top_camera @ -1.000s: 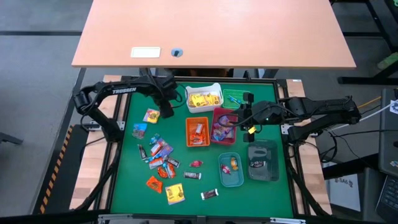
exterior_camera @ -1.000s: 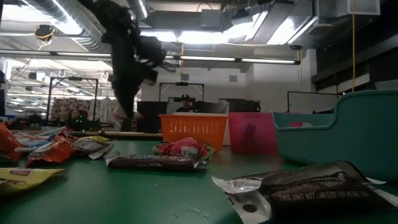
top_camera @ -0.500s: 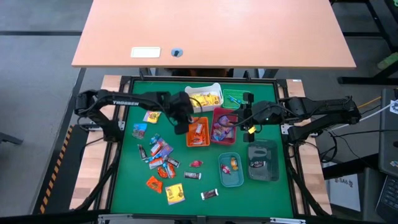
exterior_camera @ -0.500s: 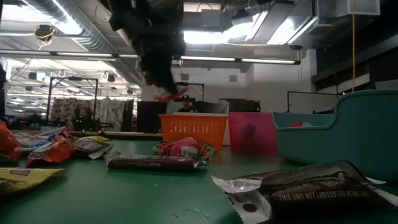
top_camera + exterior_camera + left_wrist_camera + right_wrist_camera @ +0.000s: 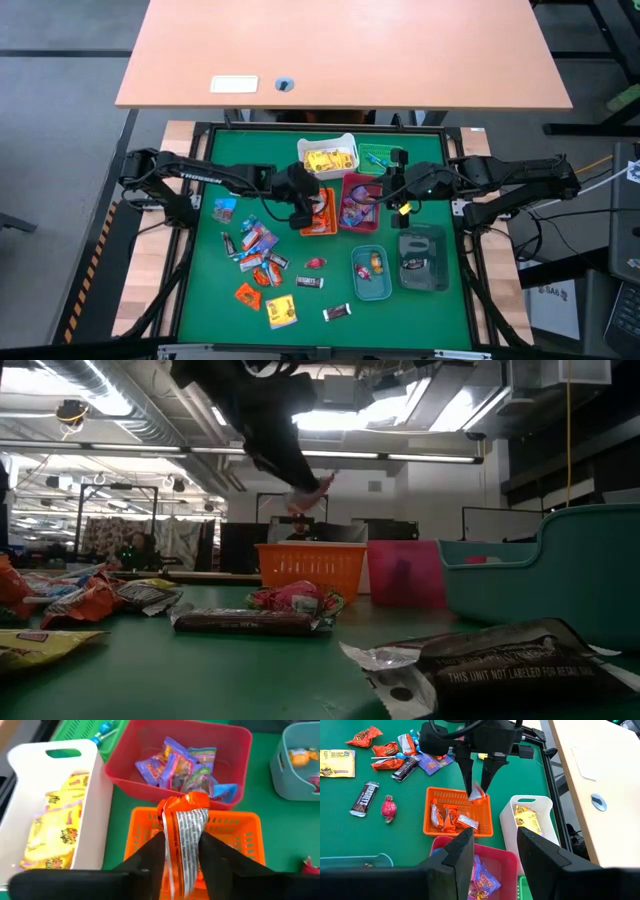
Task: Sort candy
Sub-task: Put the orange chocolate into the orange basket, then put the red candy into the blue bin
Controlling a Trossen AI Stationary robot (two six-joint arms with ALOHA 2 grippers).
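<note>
Left wrist view shows my left gripper [image 5: 181,851] over the orange bin [image 5: 240,832], fingers [image 5: 150,851] narrowly parted on either side of an orange candy [image 5: 182,827], still touching it. More candy [image 5: 258,255] lies loose on the green table [image 5: 215,270]. My right gripper [image 5: 492,852] hangs open and empty over the red bin [image 5: 495,865].

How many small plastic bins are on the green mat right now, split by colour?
White plastic bin: 1
Green plastic bin: 1
Orange plastic basket bin: 1
Red plastic bin: 1
Teal plastic bin: 1
Clear plastic bin: 1
Total: 6
</note>
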